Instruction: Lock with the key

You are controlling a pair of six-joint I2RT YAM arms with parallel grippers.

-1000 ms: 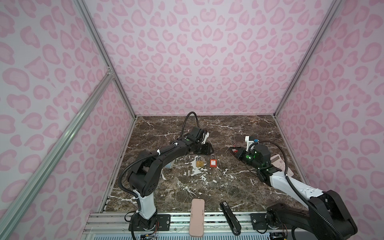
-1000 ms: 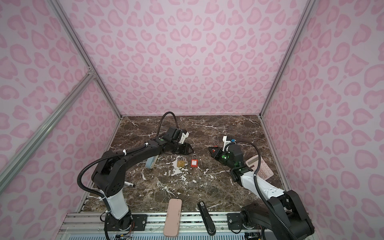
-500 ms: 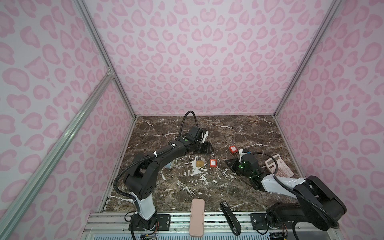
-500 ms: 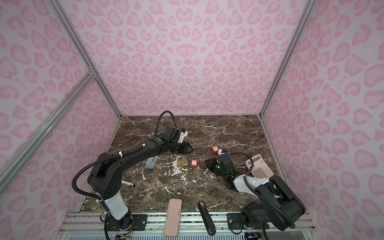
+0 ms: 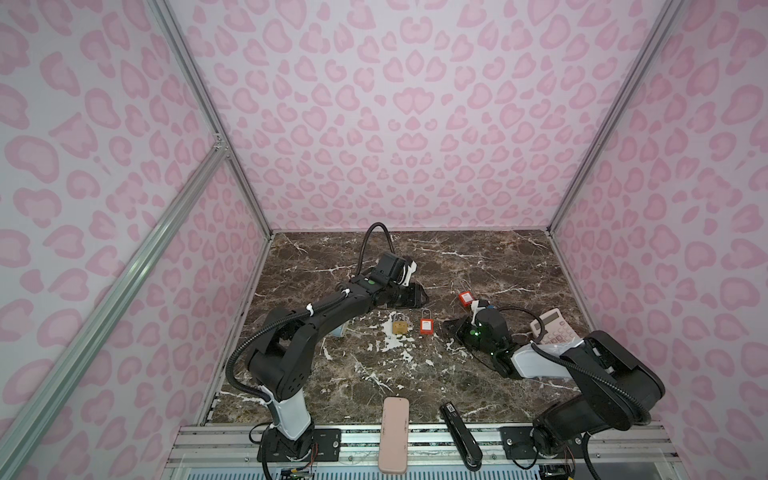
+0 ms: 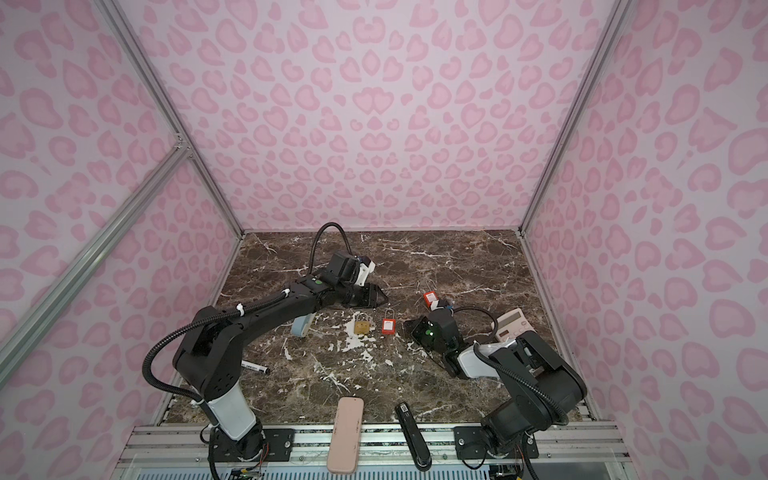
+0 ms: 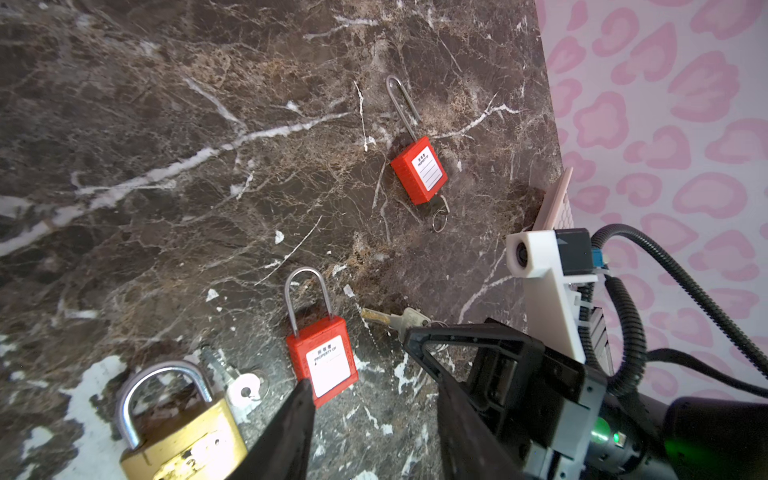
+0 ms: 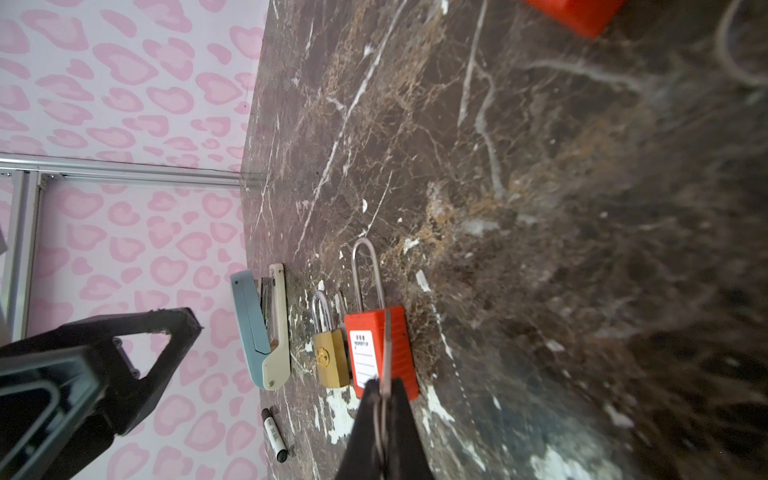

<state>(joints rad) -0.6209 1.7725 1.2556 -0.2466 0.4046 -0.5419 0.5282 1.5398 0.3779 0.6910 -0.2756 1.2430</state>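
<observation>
On the marble table (image 5: 478, 257), mid-floor, three padlocks lie flat. There's a brass padlock (image 5: 400, 327), a red padlock (image 5: 427, 326) just beside it, and a long-shackle red padlock (image 5: 466, 297) further back, nearer the right arm.

The right gripper (image 5: 451, 328) is clamped tight on a key (image 7: 392, 319). It sits low over the table with the blade aimed at the red padlock from the side, near it but not touching. My guess is that it's lining up for the keyhole, which should be in the bottom end of the body, so the key looks off-axis.

The left gripper (image 5: 415, 297) hangs behind the padlocks, jaws partly apart, nothing in them. It's probably there to pin the red padlock so it doesn't skid when the key pushes in.

**View differences:**
- **Left wrist view:** shows the key sticking out of the right gripper's tip. It also shows a spare key (image 7: 235, 380) by the brass padlock and a key ring (image 7: 439, 218) at the foot of the long-shackle one. The top views are too small for any of that.
- **Right wrist view:** looks along the blade onto the red padlock. It also catches a stapler (image 8: 262, 328) and a marker (image 8: 274, 434) beyond the brass one.
- **Top views:** these show the calculator (image 5: 555, 330) by the right arm more clearly than the left wrist view does.

Whether the red padlock's shackle is seated, I can't tell.
</observation>
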